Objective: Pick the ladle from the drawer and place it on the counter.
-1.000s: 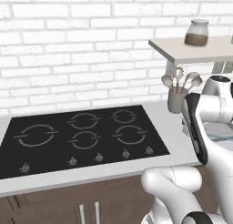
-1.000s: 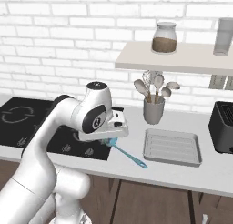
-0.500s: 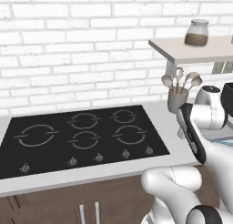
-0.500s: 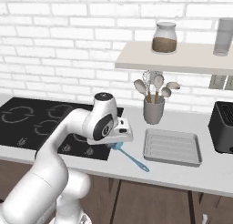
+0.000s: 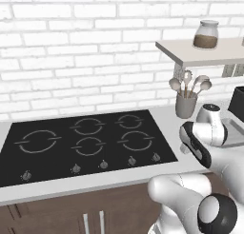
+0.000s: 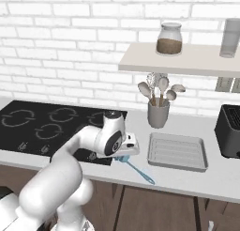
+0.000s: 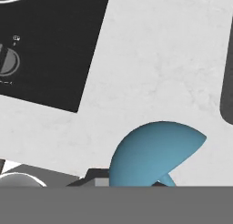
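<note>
A blue ladle [image 6: 137, 169] hangs low over the pale counter [image 6: 187, 179], bowl up by the hand and handle slanting down toward the front edge. My gripper [image 6: 123, 155] is shut on it near the bowl, between the black cooktop [image 6: 42, 127] and a grey tray [image 6: 177, 151]. In the hand view the ladle's round blue bowl [image 7: 154, 155] sits close at the bottom over the counter [image 7: 154, 59]. I cannot tell whether the handle's tip touches the slab. The drawer is out of view.
A grey cup of utensils [image 6: 158, 113] stands by the wall behind the tray. A black toaster [image 6: 229, 131] is at the far right. Above hangs a beige shelf [image 6: 187, 61] with a jar [image 6: 168, 38]. The cooktop's corner [image 7: 45, 45] lies left of the hand.
The arm has swung right and down, carrying the ladle from over the cooktop's edge to low over the bare counter beside the tray.
</note>
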